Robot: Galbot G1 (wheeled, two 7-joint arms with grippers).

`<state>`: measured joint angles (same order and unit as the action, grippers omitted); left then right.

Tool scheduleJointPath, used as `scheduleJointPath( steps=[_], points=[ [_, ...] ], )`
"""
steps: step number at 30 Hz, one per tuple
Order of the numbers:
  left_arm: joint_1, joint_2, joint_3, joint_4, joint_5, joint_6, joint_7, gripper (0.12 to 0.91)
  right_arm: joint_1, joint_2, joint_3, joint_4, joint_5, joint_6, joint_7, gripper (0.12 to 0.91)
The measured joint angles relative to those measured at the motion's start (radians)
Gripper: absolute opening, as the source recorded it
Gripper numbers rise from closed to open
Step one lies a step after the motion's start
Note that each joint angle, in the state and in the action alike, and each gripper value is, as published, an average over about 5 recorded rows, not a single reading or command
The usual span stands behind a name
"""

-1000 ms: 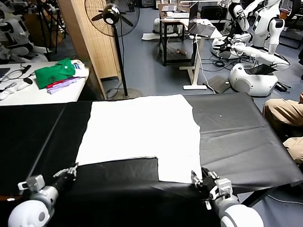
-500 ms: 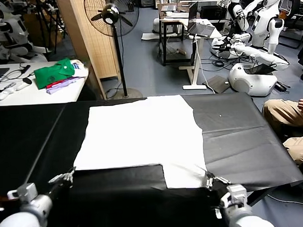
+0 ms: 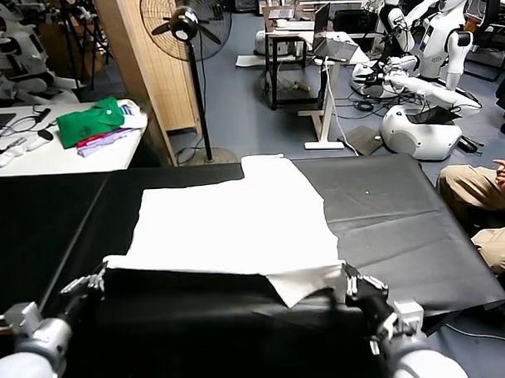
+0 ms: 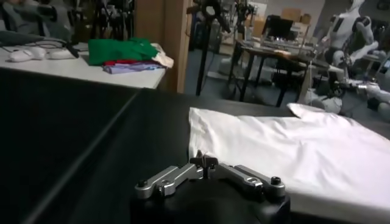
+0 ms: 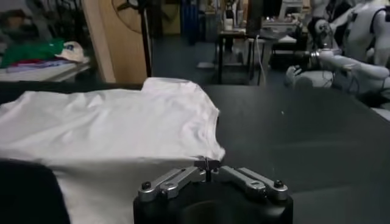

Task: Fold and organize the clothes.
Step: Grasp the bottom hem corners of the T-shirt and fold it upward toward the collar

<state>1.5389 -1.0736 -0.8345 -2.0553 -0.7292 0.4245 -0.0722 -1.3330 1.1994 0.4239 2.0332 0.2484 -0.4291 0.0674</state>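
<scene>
White T-shirt stretched across the black table between two closed pincers.

The plain white thin-cotton T-shirt [image 3: 233, 227] lies spread on the black cloth-covered table [image 3: 403, 225], its near hem lifted slightly off the surface. The left gripper [image 3: 91, 282] sits at about 8 o'clock of the shirt, at the garment's near left corner, its fingers pinched together on that corner. The right gripper [image 3: 359, 281] sits at about 4 o'clock, at the near right corner, its fingers likewise pressed together, with the fabric puckered toward it. In the right wrist view the shirt [image 5: 109, 131] reaches right up to the fingertips. A green folded garment [image 3: 91, 121] lies on a white side table [image 3: 36, 157] at 11 o'clock, well apart.
</scene>
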Motion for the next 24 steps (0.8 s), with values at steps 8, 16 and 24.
scheduleJointPath(
  steps=[8,16,24],
  points=[
    [-0.120,0.023,0.064,0.105,0.071,-0.002,0.002,0.127,0.153,-0.031,-0.092,-0.161,-0.051,0.060,-0.034,0.121],
    [-0.228,0.054,0.136,0.205,0.133,-0.013,0.000,0.127,0.278,-0.047,-0.162,-0.300,-0.181,0.179,-0.069,0.121],
    [-0.282,0.062,0.169,0.253,0.165,-0.019,-0.010,0.127,0.319,-0.055,-0.179,-0.348,-0.217,0.231,-0.114,0.162]
  ],
)
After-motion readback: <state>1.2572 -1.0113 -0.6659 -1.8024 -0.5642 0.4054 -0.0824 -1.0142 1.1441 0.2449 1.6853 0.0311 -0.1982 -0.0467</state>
